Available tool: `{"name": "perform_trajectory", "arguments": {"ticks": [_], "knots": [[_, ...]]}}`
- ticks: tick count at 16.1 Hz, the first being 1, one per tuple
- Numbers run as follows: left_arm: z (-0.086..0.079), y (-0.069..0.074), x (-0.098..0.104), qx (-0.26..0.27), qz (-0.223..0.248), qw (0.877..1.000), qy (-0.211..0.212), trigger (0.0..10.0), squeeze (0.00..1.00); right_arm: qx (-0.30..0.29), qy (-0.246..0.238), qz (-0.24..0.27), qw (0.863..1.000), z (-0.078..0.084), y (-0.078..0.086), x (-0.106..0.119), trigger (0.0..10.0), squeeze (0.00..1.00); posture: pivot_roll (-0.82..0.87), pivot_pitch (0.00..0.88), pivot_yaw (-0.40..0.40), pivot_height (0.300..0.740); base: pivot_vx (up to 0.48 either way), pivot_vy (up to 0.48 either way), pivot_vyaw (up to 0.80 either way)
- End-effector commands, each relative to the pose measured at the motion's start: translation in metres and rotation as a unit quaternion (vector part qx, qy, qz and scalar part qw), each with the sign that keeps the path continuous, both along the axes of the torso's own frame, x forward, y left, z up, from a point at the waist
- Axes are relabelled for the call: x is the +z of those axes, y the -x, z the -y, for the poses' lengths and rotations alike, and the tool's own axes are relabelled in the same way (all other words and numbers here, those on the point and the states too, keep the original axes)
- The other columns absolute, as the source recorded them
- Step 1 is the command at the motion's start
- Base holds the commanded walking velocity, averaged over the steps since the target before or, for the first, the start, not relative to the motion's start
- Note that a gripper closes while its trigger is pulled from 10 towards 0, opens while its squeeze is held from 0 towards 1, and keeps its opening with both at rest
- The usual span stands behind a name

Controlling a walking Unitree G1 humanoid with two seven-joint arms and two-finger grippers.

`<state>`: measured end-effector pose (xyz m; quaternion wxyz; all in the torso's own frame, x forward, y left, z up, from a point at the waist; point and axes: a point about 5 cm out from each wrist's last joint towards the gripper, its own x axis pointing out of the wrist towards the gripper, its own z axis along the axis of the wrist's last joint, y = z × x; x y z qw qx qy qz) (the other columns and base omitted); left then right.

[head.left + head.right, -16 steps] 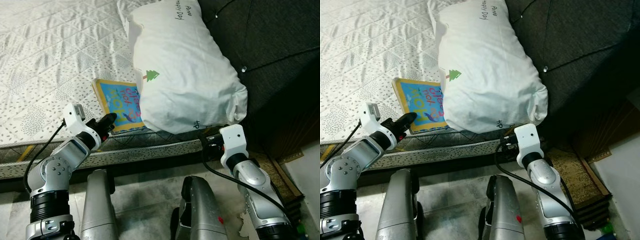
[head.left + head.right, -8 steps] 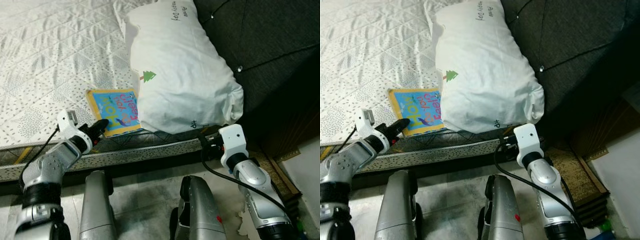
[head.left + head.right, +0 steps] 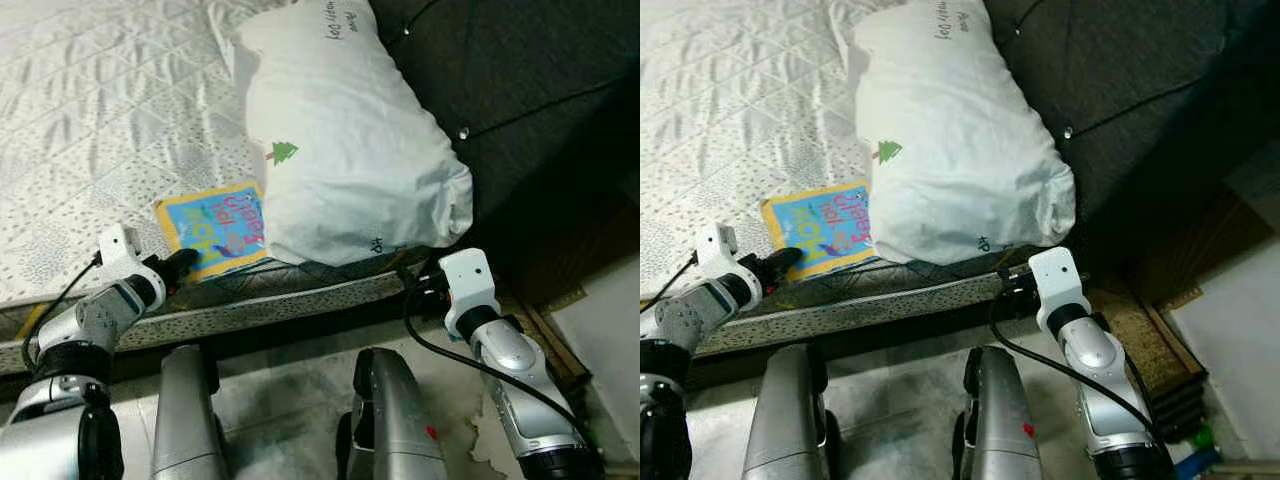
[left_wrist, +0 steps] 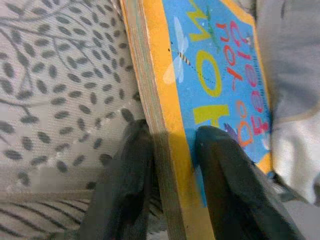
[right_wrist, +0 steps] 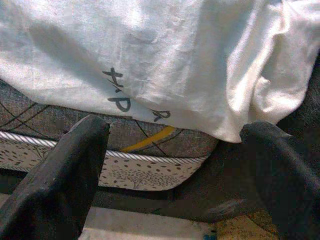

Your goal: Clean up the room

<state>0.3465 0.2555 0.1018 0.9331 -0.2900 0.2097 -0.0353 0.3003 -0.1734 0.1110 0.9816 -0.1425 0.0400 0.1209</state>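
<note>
A thin picture book (image 3: 210, 228) with a blue cover and yellow border lies on the mattress near its front edge, its right side tucked under a big white pillow (image 3: 340, 150). My left gripper (image 3: 180, 264) is shut on the book's near corner; in the left wrist view one black finger (image 4: 125, 185) sits under the book (image 4: 210, 85) and the other on its cover. My right gripper (image 5: 175, 175) is open, low by the mattress corner just under the pillow (image 5: 150, 55), holding nothing.
The white quilted mattress (image 3: 90, 120) spreads to the left and back. A dark upholstered headboard (image 3: 520, 90) rises on the right. A brown mat (image 3: 1150, 340) lies on the floor beside the bed. My two silver legs (image 3: 190, 420) stand against the bed's edge.
The left gripper has drawn back toward the mattress edge and leftward with the book, which slid further out from under the pillow. The camera shifted slightly. The right arm has stayed put.
</note>
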Motion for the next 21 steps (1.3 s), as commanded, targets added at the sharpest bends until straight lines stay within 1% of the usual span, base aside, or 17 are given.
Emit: {"name": "perform_trajectory", "arguments": {"ticks": [1, 3, 5, 7, 8, 9, 10, 11, 13, 14, 15, 17, 18, 19, 21], "knots": [[-0.004, 0.001, -0.003, 0.007, -0.012, 1.0, -0.023, 10.0, 1.0, -0.002, 0.005, 0.002, 1.0, 0.004, 0.003, 0.0, 10.0, 0.0, -0.03, 0.236, -0.135, 0.532, 0.0, 0.0, 0.0], [-0.019, -0.002, 0.003, 0.042, -0.005, 0.998, -0.055, 10.0, 1.0, 0.0, 0.007, 0.003, 1.0, 0.003, 0.003, 0.0, 10.0, 0.0, -0.03, 0.235, -0.135, 0.532, 0.0, 0.0, 0.0], [-0.038, -0.003, 0.013, 0.091, 0.008, 0.993, -0.08, 10.0, 1.0, 0.0, 0.008, 0.005, 1.0, 0.002, 0.003, 0.001, 10.0, 0.0, -0.03, 0.235, -0.134, 0.532, 0.0, 0.0, 0.0], [-0.057, -0.002, 0.027, 0.14, 0.028, 0.985, -0.101, 10.0, 1.0, 0.0, 0.008, 0.004, 1.0, 0.002, 0.003, 0.0, 10.0, 0.0, -0.03, 0.235, -0.134, 0.532, 0.0, 0.0, 0.0], [-0.064, 0.0, 0.028, 0.157, 0.026, 0.98, -0.116, 10.0, 1.0, 0.0, 0.008, 0.004, 1.0, 0.002, 0.004, 0.0, 10.0, 0.0, -0.03, 0.236, -0.13, 0.532, 0.0, 0.0, 0.0], [-0.065, -0.001, 0.031, 0.159, 0.03, 0.979, -0.122, 10.0, 1.0, 0.0, 0.008, 0.004, 1.0, 0.002, 0.004, -0.001, 10.0, 0.0, -0.03, 0.235, -0.128, 0.532, 0.0, 0.0, 0.0], [-0.06, -0.004, 0.033, 0.149, 0.038, 0.981, -0.12, 10.0, 1.0, 0.0, 0.008, 0.004, 1.0, 0.002, 0.004, -0.001, 10.0, 0.0, -0.03, 0.235, -0.128, 0.532, 0.0, 0.0, 0.0], [-0.051, -0.009, 0.035, 0.141, 0.054, 0.981, -0.125, 10.0, 1.0, -0.001, 0.008, 0.004, 1.0, 0.001, 0.003, -0.001, 10.0, 0.0, -0.03, 0.235, -0.128, 0.532, 0.0, 0.0, 0.0], [-0.041, -0.011, 0.031, 0.142, 0.07, 0.979, -0.13, 10.0, 1.0, 0.001, 0.008, 0.004, 1.0, 0.0, 0.003, -0.002, 10.0, 0.0, -0.02, 0.232, -0.122, 0.532, 0.0, 0.0, 0.0], [-0.04, -0.011, 0.03, 0.142, 0.071, 0.978, -0.133, 10.0, 1.0, 0.001, 0.008, 0.004, 1.0, -0.001, 0.003, -0.002, 10.0, 0.0, -0.02, 0.232, -0.122, 0.532, 0.0, 0.0, 0.0], [-0.025, -0.01, 0.024, 0.124, 0.088, 0.977, -0.149, 10.0, 1.0, 0.001, 0.006, 0.004, 1.0, -0.001, 0.002, -0.002, 10.0, 0.0, -0.01, 0.232, -0.121, 0.532, 0.0, 0.0, 0.0], [-0.002, -0.011, 0.021, 0.08, 0.111, 0.98, -0.144, 10.0, 1.0, 0.002, 0.005, 0.003, 1.0, -0.001, 0.002, -0.003, 10.0, 0.0, -0.01, 0.231, -0.12, 0.532, 0.0, 0.0, 0.0], [0.026, -0.009, 0.022, 0.028, 0.142, 0.979, -0.145, 10.0, 1.0, 0.004, 0.004, 0.003, 1.0, -0.003, 0.001, -0.003, 10.0, 0.0, -0.01, 0.229, -0.118, 0.532, 0.0, 0.0, 0.0], [0.041, -0.007, 0.022, 0.002, 0.159, 0.976, -0.149, 10.0, 1.0, 0.004, 0.004, 0.004, 1.0, -0.003, 0.0, -0.003, 10.0, 0.0, 0.0, 0.228, -0.115, 0.532, 0.0, 0.0, 0.0], [0.06, 0.0, 0.025, -0.025, 0.181, 0.972, -0.145, 10.0, 1.0, 0.003, 0.002, 0.004, 1.0, -0.004, 0.0, -0.003, 10.0, 0.0, 0.0, 0.227, -0.111, 0.532, 0.0, 0.0, 0.0]]}}
